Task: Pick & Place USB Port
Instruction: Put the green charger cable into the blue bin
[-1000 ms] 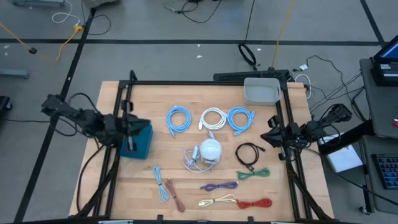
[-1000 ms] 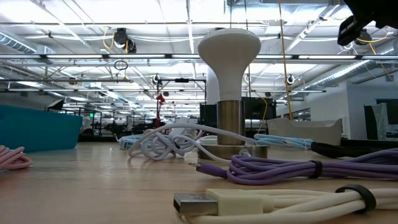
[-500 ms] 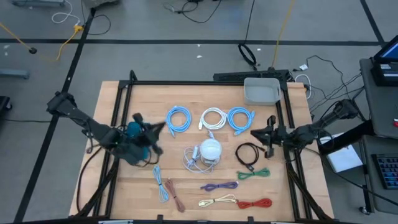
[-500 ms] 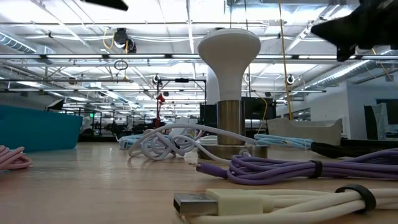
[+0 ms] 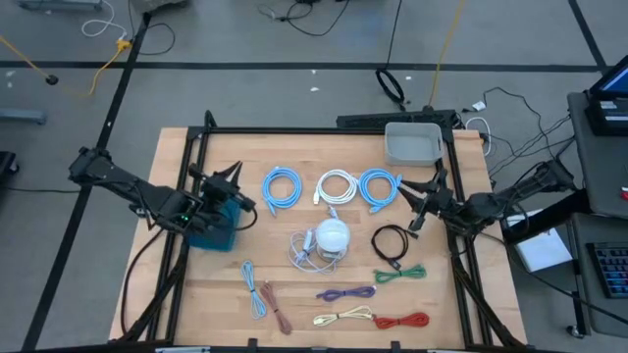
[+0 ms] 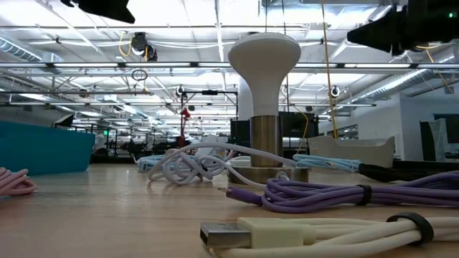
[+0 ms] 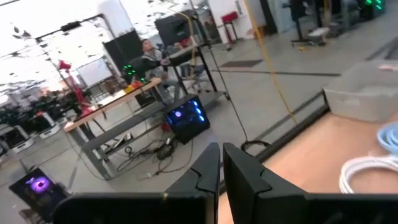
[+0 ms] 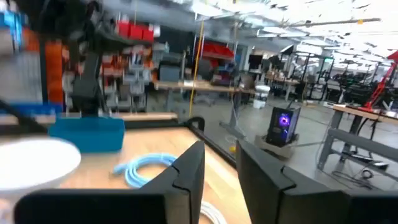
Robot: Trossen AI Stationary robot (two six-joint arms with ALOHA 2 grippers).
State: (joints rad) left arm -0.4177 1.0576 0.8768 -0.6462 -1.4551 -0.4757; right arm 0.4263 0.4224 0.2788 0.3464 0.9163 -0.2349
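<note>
Several bundled USB cables lie flat on the wooden table (image 5: 294, 147): two blue coils (image 5: 282, 186) (image 5: 380, 186), a white coil (image 5: 337, 186), a black one (image 5: 392, 240), and green (image 5: 400, 275), purple (image 5: 345, 292), cream (image 5: 343, 316) and red (image 5: 402, 321) ones. The cream cable's USB plug (image 6: 224, 233) shows close up in the low view. My left gripper (image 5: 238, 181) hangs shut above the teal bin (image 5: 211, 230), pointing level toward the far right. My right gripper (image 5: 420, 201) hangs a little open above the table's right side, near the right blue coil. Neither holds anything.
A white domed stand (image 5: 332, 235) on a metal post (image 6: 263, 140) stands mid-table with a pale cable around its foot. A grey bin (image 5: 413, 142) sits at the far right corner. Light blue (image 5: 253, 289) and pink (image 5: 278, 306) cables lie near the front left. A black frame (image 5: 456, 196) borders the table.
My left gripper has shifted a little toward the table's far edge over the teal bin, sunk a little and turned to point level. My right gripper has swung toward the table's middle and then the far edge, rolling as it went. No cable has moved.
</note>
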